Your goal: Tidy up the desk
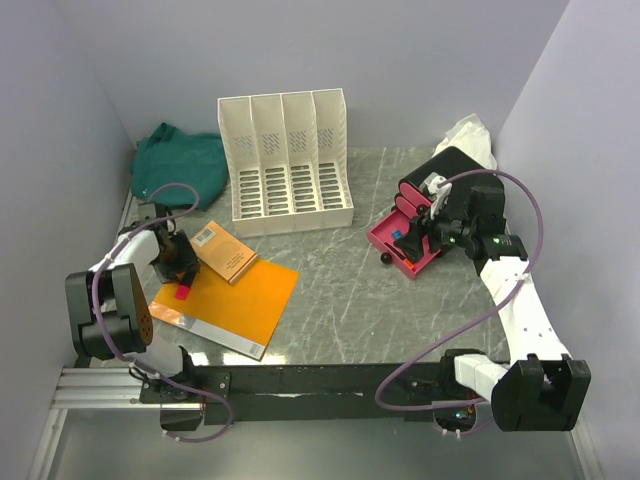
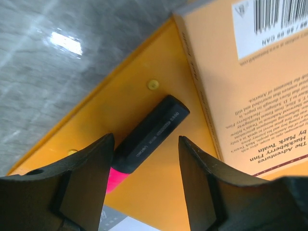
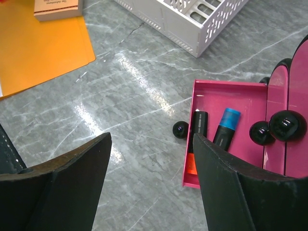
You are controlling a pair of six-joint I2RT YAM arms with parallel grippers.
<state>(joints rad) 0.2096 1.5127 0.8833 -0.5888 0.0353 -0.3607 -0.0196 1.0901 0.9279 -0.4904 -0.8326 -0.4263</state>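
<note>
My left arm is folded tight at the elbow on the left side of the tabletop (image 1: 340, 300), its wrist pitched down over the near-left part of an orange folder (image 1: 235, 300). In the wrist view, the left fingers (image 2: 82, 183) stand apart on either side of a pink highlighter (image 2: 149, 132) with a black cap. It lies flat on the folder, and the left-hand finger is right against its barrel while the other has a clear gap. A tan paperback (image 1: 225, 252) rests on the folder's far corner, just beside the highlighter. My right arm reaches up the right side, forearm angled inward, wrist tipped down over a pink drawer organizer (image 1: 405, 235). The right fingers (image 3: 62, 183) are spread wide with nothing between them, hovering above the left edge of the open drawer. That drawer holds a black-capped orange marker (image 3: 197, 139) and a blue-capped marker (image 3: 225, 127). The dark veined tabletop fills the floor between the lavender walls, carrying a white file sorter (image 1: 290, 165) at the back and a green cloth (image 1: 180, 160) in the far-left corner.
</note>
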